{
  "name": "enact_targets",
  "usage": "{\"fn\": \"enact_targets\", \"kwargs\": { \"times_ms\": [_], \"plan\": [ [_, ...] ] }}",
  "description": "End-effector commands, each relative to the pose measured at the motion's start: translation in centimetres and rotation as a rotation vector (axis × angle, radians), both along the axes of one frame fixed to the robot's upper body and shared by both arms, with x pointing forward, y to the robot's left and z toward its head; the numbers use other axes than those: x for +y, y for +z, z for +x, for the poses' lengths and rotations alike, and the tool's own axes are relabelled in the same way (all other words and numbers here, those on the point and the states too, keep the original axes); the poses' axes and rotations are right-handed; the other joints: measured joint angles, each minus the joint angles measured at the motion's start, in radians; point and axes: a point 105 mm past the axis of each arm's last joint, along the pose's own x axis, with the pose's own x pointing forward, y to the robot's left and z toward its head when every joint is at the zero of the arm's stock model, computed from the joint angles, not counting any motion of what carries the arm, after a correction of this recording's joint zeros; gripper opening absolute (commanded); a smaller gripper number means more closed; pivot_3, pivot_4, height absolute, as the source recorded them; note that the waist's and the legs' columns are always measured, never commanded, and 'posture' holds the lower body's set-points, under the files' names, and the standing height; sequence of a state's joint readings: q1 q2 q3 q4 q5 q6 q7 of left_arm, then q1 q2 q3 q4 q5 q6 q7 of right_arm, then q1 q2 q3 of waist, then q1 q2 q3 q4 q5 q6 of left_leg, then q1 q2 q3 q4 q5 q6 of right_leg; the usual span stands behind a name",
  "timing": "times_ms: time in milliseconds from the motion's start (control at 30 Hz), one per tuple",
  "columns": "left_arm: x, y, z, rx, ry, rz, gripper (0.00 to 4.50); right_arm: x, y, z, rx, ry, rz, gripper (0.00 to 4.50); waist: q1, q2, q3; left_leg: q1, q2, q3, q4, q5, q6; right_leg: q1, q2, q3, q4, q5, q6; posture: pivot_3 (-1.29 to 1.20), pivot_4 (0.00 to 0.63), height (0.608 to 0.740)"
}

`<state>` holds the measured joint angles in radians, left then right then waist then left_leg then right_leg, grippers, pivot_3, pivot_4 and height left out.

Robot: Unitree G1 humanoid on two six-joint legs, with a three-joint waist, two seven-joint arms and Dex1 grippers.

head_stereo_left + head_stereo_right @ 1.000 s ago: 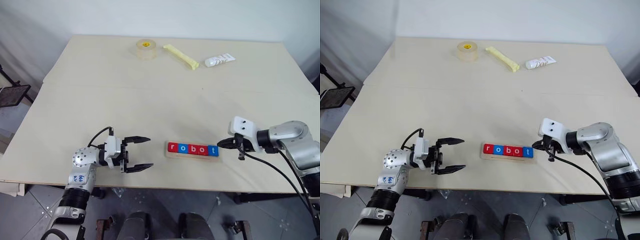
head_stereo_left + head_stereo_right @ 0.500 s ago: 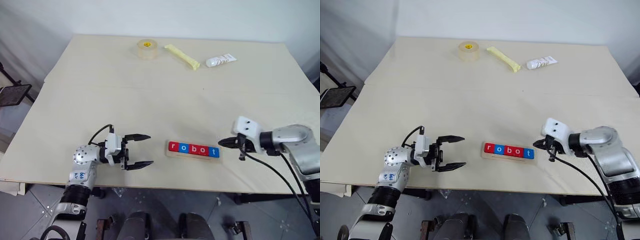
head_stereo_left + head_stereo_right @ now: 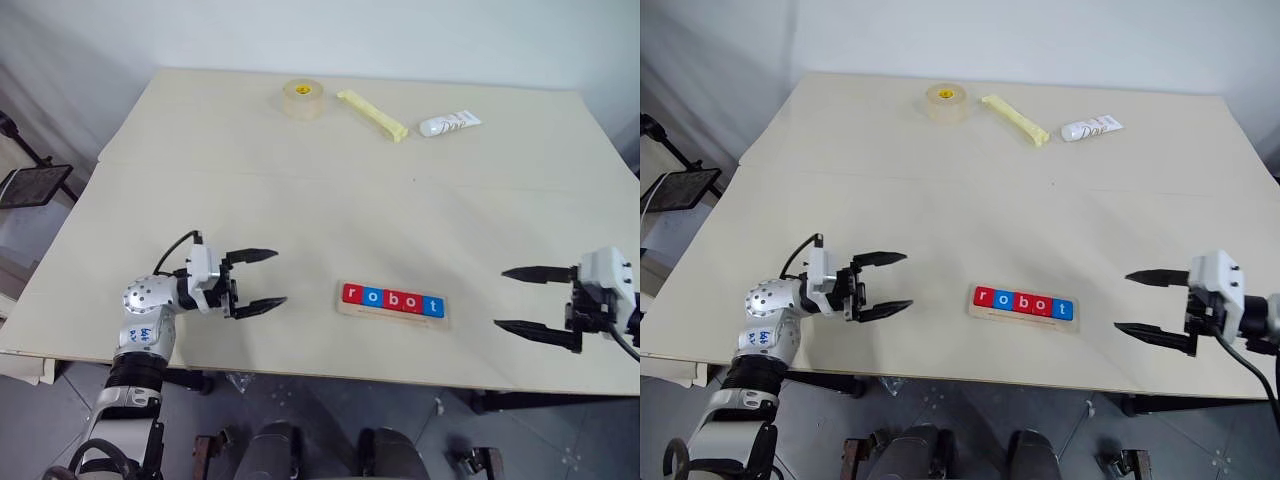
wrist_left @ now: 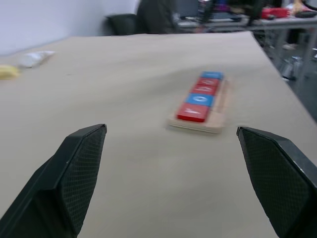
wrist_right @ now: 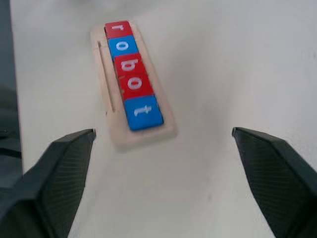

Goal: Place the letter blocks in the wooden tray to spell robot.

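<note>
The wooden tray lies near the table's front edge, between my two arms. In it sit the letter blocks in a row: red r, blue o, red b, red o, blue t, reading "robot". My left gripper hovers open to the left of the tray with nothing between its fingers. My right gripper stands open and empty well to the right of the tray, apart from the blue t block. The left wrist view shows the tray some way ahead of the fingers.
At the table's far side lie a roll of tape, a yellow stick and a white tube. A seam crosses the tabletop. A dark stand is off the left edge.
My right gripper opened from shut and pulled back to the right, away from the t end of the tray. The left gripper drifted slightly left, still open. The camera shifted a little.
</note>
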<state>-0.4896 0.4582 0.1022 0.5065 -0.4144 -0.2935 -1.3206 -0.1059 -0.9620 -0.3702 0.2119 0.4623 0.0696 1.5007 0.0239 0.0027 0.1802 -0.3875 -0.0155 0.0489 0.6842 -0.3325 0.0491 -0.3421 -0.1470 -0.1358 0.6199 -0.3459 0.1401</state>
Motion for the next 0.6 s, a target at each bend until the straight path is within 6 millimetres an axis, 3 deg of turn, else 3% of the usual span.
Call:
{"fn": "enact_targets", "kwargs": {
  "times_ms": [33,333,600],
  "plan": [
    [1.3,1.6,0.8,-0.053,0.085,-0.015,4.50,-1.9,1.2,-1.1,-0.044,0.009,0.012,4.45,0.000,0.000,0.000,0.000,0.000,0.000,0.000,0.000,0.000,0.000,0.000,0.000,0.000,0.000,0.000,0.00,0.150,0.740],
    [2.3,2.4,-0.1,-0.075,0.011,-0.004,4.50,-5.3,2.2,-2.0,-0.083,-0.063,0.016,4.45,-0.002,0.000,0.000,0.001,0.000,0.001,0.000,0.000,0.000,0.000,0.000,0.000,-0.001,0.000,0.000,0.00,0.150,0.740],
    [1.6,2.6,0.0,-0.099,0.002,-0.006,4.50,-5.0,1.5,-2.3,-0.053,-0.044,0.018,4.45,-0.001,0.000,0.000,0.001,0.000,0.001,0.000,0.000,0.000,0.001,0.000,0.000,-0.001,0.000,0.000,0.00,0.150,0.740]
  ]
}}
